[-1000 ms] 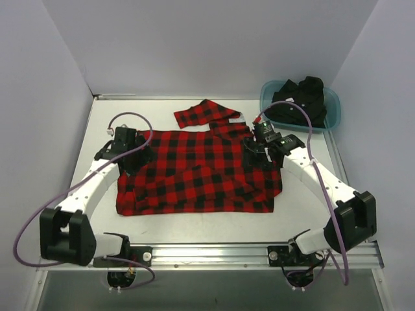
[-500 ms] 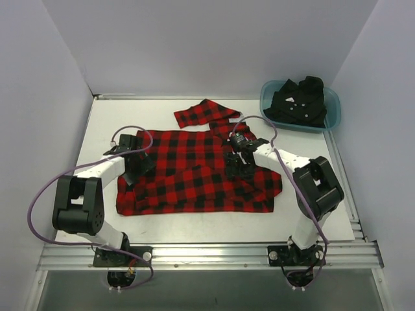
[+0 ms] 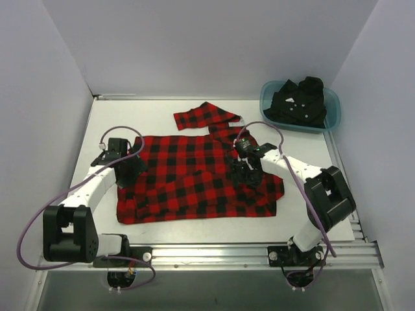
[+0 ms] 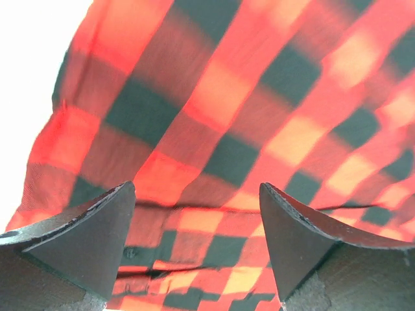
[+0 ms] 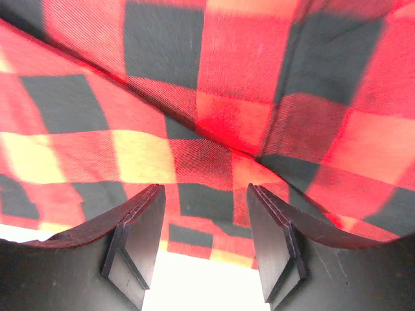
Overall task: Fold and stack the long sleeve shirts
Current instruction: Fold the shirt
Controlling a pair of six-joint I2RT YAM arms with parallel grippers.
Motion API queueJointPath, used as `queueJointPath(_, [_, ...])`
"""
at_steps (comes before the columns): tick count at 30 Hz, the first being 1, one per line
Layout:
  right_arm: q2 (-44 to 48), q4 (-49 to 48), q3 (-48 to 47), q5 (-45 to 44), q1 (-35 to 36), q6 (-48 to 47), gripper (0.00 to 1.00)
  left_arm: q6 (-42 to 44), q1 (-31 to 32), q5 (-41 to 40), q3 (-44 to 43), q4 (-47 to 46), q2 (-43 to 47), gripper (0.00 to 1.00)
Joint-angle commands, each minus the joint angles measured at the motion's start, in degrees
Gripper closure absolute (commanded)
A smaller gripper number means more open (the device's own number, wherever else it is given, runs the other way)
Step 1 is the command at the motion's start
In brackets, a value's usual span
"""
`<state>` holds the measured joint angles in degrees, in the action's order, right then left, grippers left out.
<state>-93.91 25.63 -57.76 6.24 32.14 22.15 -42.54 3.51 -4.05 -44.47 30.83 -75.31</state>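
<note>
The red-and-black flannel shirt [image 3: 194, 184] lies spread on the white table, with one sleeve [image 3: 204, 115] angled out at the back. My left gripper [image 3: 126, 170] is open over the shirt's left edge. In the left wrist view [image 4: 196, 188] its jaws stand wide apart with only checked cloth [image 4: 227, 116] beyond them. My right gripper [image 3: 246, 172] is open over the shirt's right part. In the right wrist view [image 5: 204, 191] its jaws are apart over a cloth edge [image 5: 214, 162]. The black shirt [image 3: 299, 102] lies bunched in the tub.
The teal tub [image 3: 329, 122] stands at the back right corner. White walls close the table's left, back and right. Bare table [image 3: 194, 230] runs along the near edge in front of the shirt.
Both grippers have moved toward the near edge over the flannel shirt, the right one from near the collar to the shirt's right middle. The cloth has shifted slightly nearer.
</note>
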Motion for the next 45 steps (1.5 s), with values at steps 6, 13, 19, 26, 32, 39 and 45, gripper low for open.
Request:
queueJointPath(6, [2.07,4.35,-17.90,2.37,-11.92,-4.31,0.46,21.42,-1.22,-5.60,-23.63,-1.48,-14.23,0.11])
queueJointPath(13, [-2.77,1.71,-24.86,2.55,-15.35,-5.98,0.47,27.25,-3.16,-5.35,-38.05,-2.62,-29.26,0.18])
queueJointPath(19, [-5.84,-0.49,-24.77,4.75,-15.35,-5.01,0.47,26.73,-3.16,-2.98,-47.10,-2.26,-39.47,0.30])
queueJointPath(26, [-7.16,-1.19,-23.10,4.92,-15.35,-6.33,0.47,27.25,-2.63,-3.41,-51.24,-3.06,-46.94,0.38])
queueJointPath(32, [-8.48,-1.98,-22.84,5.27,-15.35,-6.68,0.47,27.60,-1.58,-4.82,-52.91,-2.79,-50.81,0.40])
queueJointPath(39, [-10.68,-2.95,-25.56,3.70,-15.35,-7.56,0.47,28.66,-0.52,-7.45,-51.25,-1.39,-51.78,0.64])
queueJointPath(45, [-15.33,-4.53,-31.62,1.50,-15.44,-7.21,0.47,30.85,-0.52,-8.34,-51.33,-1.30,-51.52,0.85])
